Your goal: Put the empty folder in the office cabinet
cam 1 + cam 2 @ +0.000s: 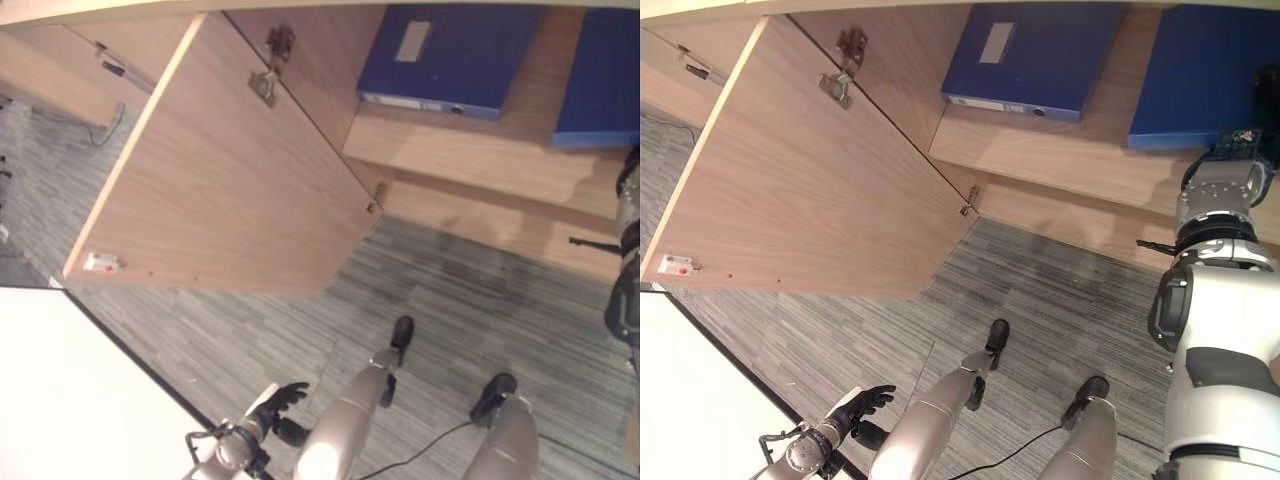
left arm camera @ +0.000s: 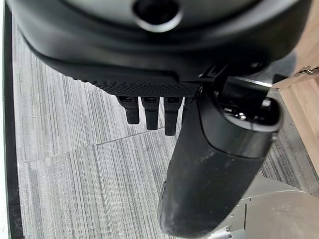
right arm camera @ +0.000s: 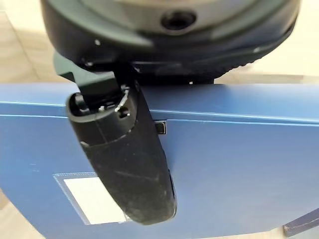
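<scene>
Grey striped carpet floor below open wooden office cabinet | door swung wide | blue folder pinched by right robot hand at shelf | left robot hand relaxed, low | step judged: placing; release needed next | second folder already shelved.

Even indoor light; both wrist views fairly sharp close up, floor sharp in the left one.

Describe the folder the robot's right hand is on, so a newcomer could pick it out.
Find the open wooden cabinet; two blue folders lie on its shelf. Take the right-hand folder, by the right hand, whose thumb lies over its cover. The other folder lies apart, to its left, untouched.
</scene>
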Robot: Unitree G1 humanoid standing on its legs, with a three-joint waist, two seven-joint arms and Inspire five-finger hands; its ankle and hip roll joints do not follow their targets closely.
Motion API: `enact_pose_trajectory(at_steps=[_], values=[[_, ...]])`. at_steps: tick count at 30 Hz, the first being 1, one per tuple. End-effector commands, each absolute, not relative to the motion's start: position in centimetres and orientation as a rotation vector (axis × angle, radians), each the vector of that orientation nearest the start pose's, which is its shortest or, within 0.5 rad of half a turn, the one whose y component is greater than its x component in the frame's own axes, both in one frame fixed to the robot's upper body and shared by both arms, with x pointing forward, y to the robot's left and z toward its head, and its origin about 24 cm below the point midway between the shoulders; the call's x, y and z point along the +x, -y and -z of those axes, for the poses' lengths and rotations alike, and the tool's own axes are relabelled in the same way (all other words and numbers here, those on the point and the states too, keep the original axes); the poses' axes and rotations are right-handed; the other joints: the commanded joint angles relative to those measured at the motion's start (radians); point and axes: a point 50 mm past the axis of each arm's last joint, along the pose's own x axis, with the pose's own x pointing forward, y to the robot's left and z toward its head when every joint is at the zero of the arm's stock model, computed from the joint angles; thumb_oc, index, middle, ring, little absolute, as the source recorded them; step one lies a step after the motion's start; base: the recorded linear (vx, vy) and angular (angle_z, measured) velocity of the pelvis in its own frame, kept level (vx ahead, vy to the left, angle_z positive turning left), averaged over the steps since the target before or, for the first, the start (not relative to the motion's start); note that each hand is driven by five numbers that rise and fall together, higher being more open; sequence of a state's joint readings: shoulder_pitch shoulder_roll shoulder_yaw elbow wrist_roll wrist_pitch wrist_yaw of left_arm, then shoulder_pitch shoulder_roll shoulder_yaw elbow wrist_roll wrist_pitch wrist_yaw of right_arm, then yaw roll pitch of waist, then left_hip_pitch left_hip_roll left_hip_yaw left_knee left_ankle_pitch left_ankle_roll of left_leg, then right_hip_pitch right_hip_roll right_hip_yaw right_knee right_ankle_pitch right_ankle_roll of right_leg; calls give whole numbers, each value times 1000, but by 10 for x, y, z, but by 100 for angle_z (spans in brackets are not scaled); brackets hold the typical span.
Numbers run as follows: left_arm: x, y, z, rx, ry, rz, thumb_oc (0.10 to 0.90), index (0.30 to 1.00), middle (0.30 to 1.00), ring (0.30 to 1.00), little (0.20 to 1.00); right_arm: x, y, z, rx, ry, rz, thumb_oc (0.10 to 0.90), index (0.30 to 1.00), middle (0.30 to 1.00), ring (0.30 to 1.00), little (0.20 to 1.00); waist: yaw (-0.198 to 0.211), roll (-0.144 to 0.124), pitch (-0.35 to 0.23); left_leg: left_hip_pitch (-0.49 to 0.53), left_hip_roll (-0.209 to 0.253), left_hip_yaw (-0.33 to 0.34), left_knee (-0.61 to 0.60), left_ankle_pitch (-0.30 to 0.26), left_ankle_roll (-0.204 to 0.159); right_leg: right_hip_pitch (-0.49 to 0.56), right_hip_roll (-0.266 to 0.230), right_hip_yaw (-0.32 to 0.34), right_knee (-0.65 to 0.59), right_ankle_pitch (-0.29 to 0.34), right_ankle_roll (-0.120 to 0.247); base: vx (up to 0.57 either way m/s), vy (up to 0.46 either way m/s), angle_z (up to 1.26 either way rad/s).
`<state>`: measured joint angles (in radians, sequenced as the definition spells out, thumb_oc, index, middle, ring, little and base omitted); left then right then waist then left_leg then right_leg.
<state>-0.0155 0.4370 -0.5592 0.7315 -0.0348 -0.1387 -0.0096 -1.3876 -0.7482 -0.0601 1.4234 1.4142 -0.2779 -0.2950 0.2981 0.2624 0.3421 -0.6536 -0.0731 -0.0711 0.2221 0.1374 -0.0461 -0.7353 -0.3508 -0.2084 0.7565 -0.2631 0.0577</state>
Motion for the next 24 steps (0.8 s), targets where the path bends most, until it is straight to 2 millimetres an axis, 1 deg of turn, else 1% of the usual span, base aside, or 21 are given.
enact_pose_trajectory(at_steps=[1, 2, 3, 4, 6, 7, 8, 10, 11, 13, 14, 18, 19, 20, 22, 23, 24], values=[[157, -241, 108, 622, -769, 321, 800, 900, 900, 900, 900, 341, 373, -352, 1000, 745, 633, 400, 300, 300, 300, 300, 5, 40, -42, 28, 13, 5, 170, -284, -25, 55, 89, -5, -52, -100, 41, 0, 0, 0], [155, -243, 109, 622, -778, 315, 800, 900, 900, 900, 900, 340, 374, -352, 996, 748, 644, 400, 300, 300, 300, 300, 4, 44, -43, 28, 12, 5, 172, -284, -26, 53, 87, -4, -46, -102, 41, 0, 0, 0], [154, -242, 109, 622, -781, 316, 800, 900, 900, 900, 900, 339, 375, -353, 987, 746, 648, 529, 493, 493, 493, 493, 2, 46, -44, 31, 11, 5, 169, -284, -26, 52, 86, -3, -44, -104, 42, 0, 0, 0], [152, -242, 110, 625, -786, 324, 800, 900, 900, 900, 900, 338, 377, -351, 976, 735, 672, 800, 900, 900, 900, 900, -1, 47, -46, 37, 11, 5, 161, -283, -28, 54, 86, -2, -46, -104, 43, 0, 0, 0], [150, -241, 111, 626, -790, 331, 800, 900, 900, 900, 900, 335, 381, -353, 950, 719, 715, 800, 900, 900, 900, 900, -3, 47, -48, 47, 11, 4, 148, -278, -30, 59, 86, -3, -51, -103, 44, 0, 0, 0], [148, -242, 112, 628, -795, 329, 800, 900, 900, 900, 900, 332, 386, -352, 924, 686, 765, 800, 900, 900, 900, 900, -7, 46, -53, 59, 11, 2, 134, -277, -31, 62, 87, -2, -53, -100, 45, 0, 0, 0], [148, -241, 112, 628, -793, 330, 800, 900, 900, 900, 900, 331, 386, -354, 919, 683, 770, 800, 900, 900, 900, 900, -6, 48, -51, 63, 10, 2, 128, -274, -31, 65, 86, -2, -54, -100, 46, 0, 0, 0], [147, -242, 112, 639, -796, 330, 800, 900, 900, 900, 900, 329, 390, -350, 885, 620, 830, 800, 900, 900, 900, 900, -8, 40, -59, 79, 12, -2, 111, -272, -30, 72, 89, -2, -60, -99, 44, 0, 0, 0], [147, -241, 112, 649, -794, 331, 800, 900, 900, 900, 900, 328, 391, -353, 865, 596, 854, 800, 900, 900, 900, 900, -9, 41, -58, 95, 13, -3, 91, -267, -31, 85, 92, -4, -73, -97, 43, 27, -9, 3], [146, -244, 112, 676, -794, 327, 800, 900, 900, 900, 900, 325, 395, -353, 837, 546, 904, 800, 900, 900, 900, 900, -13, 32, -69, 128, 12, -7, 59, -262, -33, 108, 99, -8, -96, -97, 41, 36, -11, 0], [146, -244, 112, 677, -794, 328, 800, 900, 900, 900, 900, 324, 395, -354, 836, 544, 906, 800, 900, 900, 900, 900, -13, 33, -67, 133, 13, -8, 54, -260, -33, 113, 99, -9, -100, -96, 41, 40, -12, -4], [144, -248, 112, 695, -799, 319, 800, 900, 900, 900, 900, 318, 401, -356, 781, 498, 948, 800, 900, 900, 900, 900, -15, 23, -81, 187, 16, -20, -4, -243, -39, 159, 103, -22, -144, -85, 42, 36, -12, -1], [143, -247, 112, 698, -800, 324, 800, 900, 900, 900, 900, 317, 401, -358, 766, 484, 945, 800, 900, 900, 900, 900, -16, 22, -82, 209, 19, -26, -29, -232, -41, 179, 106, -28, -163, -79, 41, 59, -14, 10], [141, -248, 113, 700, -809, 331, 800, 900, 900, 900, 900, 316, 403, -358, 725, 460, 952, 800, 900, 900, 900, 900, -14, 13, -94, 234, 22, -30, -57, -223, -42, 206, 107, -34, -191, -74, 41, 63, -13, 7], [136, -245, 117, 686, -828, 338, 800, 900, 900, 900, 900, 311, 410, -355, 698, 441, 968, 800, 900, 900, 900, 900, -12, 10, -108, 282, 34, -40, -108, -203, -46, 251, 112, -51, -236, -59, 40, 11, -16, -1], [135, -246, 117, 682, -836, 333, 800, 900, 900, 900, 900, 309, 414, -352, 684, 429, 979, 800, 900, 900, 900, 900, -7, 12, -108, 297, 42, -39, -135, -168, -48, 273, 113, -79, -269, -22, 35, -55, -20, 0], [134, -246, 118, 681, -842, 331, 800, 900, 900, 900, 900, 308, 416, -350, 677, 421, 983, 800, 900, 900, 900, 900, -8, 9, -109, 313, 47, -42, -152, -162, -51, 293, 115, -83, -293, -17, 35, 18, -61, -1]])
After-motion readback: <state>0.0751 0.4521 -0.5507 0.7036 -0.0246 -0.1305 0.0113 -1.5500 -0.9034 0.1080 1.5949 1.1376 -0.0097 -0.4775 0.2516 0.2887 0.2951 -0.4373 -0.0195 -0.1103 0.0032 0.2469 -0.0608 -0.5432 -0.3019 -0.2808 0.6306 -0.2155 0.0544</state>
